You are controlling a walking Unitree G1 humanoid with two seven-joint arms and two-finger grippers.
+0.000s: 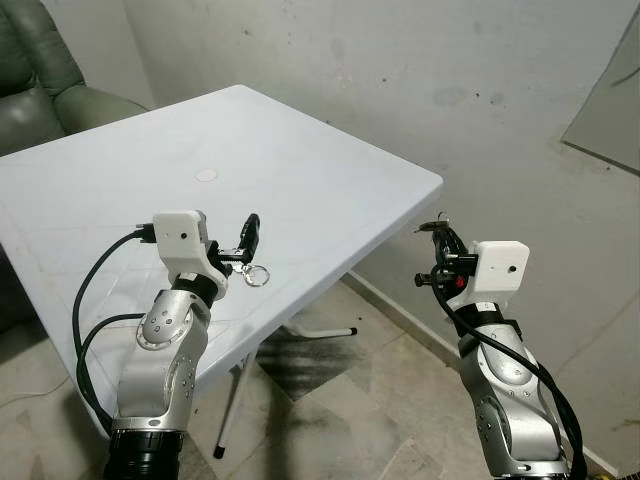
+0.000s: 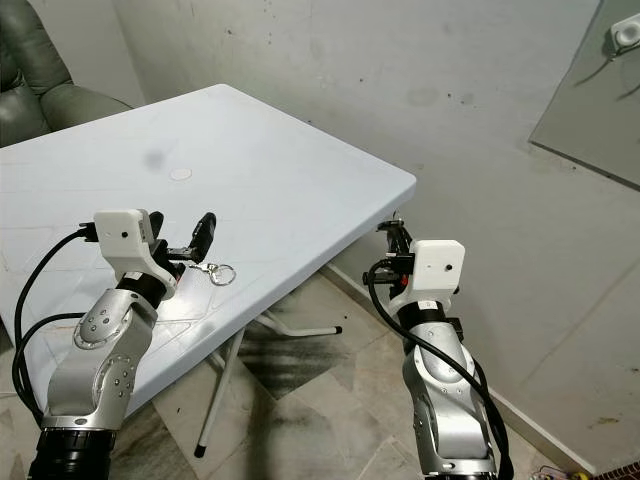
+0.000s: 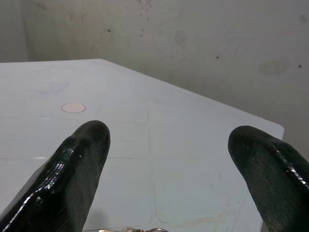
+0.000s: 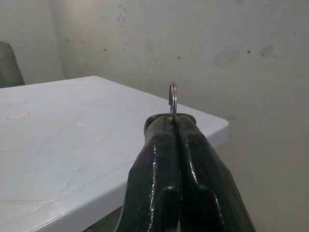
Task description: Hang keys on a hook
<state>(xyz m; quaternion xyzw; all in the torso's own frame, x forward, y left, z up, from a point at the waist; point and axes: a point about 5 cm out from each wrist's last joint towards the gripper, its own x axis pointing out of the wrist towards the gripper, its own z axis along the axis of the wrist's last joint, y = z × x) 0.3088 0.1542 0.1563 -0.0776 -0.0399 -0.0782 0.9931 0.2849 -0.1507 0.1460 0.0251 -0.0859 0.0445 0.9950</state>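
Keys: a key ring (image 1: 258, 275) lies on the white surface (image 1: 300, 180), just beyond the left tool (image 1: 240, 247); light, stiff, likely slippery, best pinched at the ring.
Left tool: fingers (image 3: 77, 164) spread wide, holding nothing.
Right tool (image 4: 174, 126): closed on a thin metal ring (image 4: 173, 99), off the surface's corner.
Hook: none visible.
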